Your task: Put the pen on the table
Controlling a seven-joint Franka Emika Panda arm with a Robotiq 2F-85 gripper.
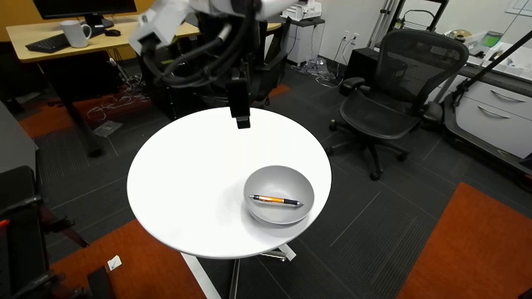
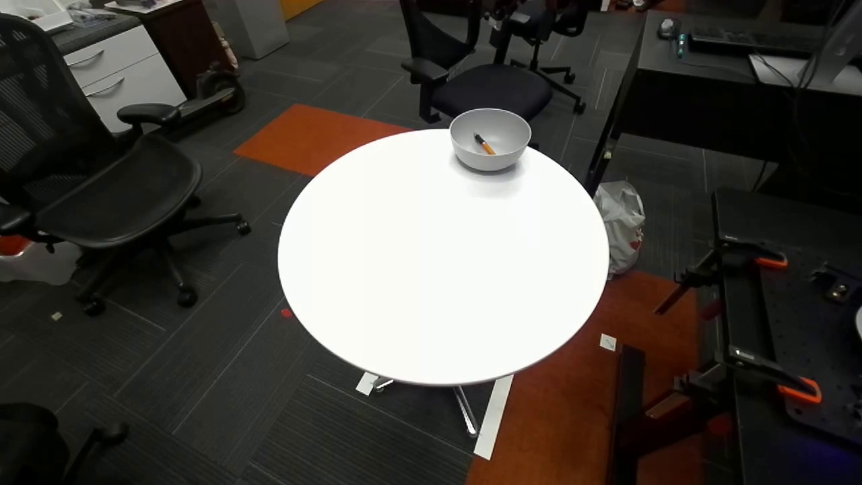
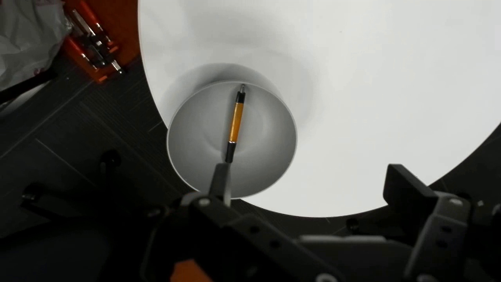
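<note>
The pen, orange with dark ends, lies inside a grey bowl. It also shows in an exterior view and in the wrist view. The bowl stands near the edge of the round white table, whose top also shows in an exterior view. My gripper is open with nothing between its fingers. In the wrist view its left finger overlaps the bowl's lower part, just below the pen's end. In an exterior view the gripper is above the table's far side, apart from the bowl.
A black mesh chair stands beside the table. A wooden desk with a white mug is behind the arm. A dark chair is near the bowl's side. A black bench with clamps and a plastic bag are close to the table.
</note>
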